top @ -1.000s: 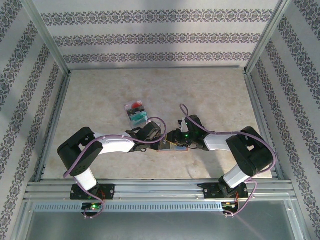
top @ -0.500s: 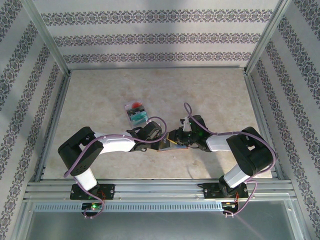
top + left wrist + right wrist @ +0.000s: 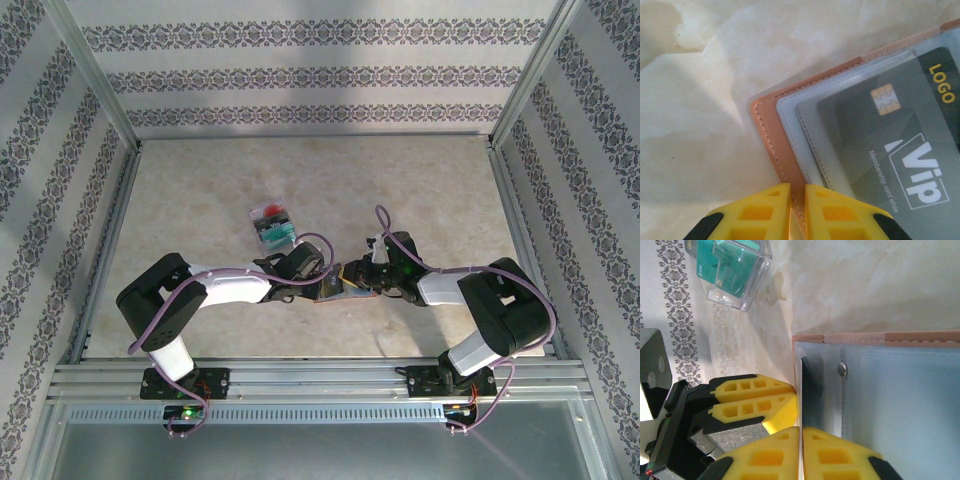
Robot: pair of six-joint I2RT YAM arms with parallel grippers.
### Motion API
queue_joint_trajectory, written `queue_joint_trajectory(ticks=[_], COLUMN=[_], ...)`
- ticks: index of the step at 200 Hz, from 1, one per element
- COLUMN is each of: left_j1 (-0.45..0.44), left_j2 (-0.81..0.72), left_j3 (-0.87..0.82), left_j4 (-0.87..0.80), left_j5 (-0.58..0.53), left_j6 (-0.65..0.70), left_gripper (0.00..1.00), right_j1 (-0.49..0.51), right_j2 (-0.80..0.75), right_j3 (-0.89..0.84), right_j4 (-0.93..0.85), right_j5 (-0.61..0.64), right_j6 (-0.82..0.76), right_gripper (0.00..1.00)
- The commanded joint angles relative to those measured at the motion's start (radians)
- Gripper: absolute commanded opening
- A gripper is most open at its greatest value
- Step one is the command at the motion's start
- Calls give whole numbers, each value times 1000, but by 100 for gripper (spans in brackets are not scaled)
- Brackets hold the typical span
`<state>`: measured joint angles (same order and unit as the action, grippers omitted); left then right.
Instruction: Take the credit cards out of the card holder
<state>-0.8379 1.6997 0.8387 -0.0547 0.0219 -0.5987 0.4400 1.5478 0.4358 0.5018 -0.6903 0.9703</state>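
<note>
While the left claw pinches a corner of the card holder to steady it on the counter, the right claw is pressed together on a thin edge between its tips (probably of the dark card).

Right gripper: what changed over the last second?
The right gripper shifted slightly right along the card holder and closed its jaws at its edge. The left gripper stayed clamped on the holder's corner; holder and clear box of cards did not move.
</note>
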Motion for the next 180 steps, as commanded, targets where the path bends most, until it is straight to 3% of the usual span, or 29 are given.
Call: queue_joint_trajectory(ticks=[1,46,102,180], left_j1=[-9,-9,-10,-10], left_j2=[-25,-94,-88,21], left_j3=[23,42,80,81], left_j4=[-49,-93,-75,-3], left_j5=[6,-22,-2,74], left_j6=[15,32,66,68], left_gripper=[20,26,27,15], right_j1=[-7,-7,-7,-7], right_j2=[-5,-5,0,-21], right_j3=[-6,-9,-8,-15], right_j4=[19,3,0,3], right_j5=[-9,17,23,18], right_j6=[-8,-14,-18,-11], right_gripper=[7,3,4,6])
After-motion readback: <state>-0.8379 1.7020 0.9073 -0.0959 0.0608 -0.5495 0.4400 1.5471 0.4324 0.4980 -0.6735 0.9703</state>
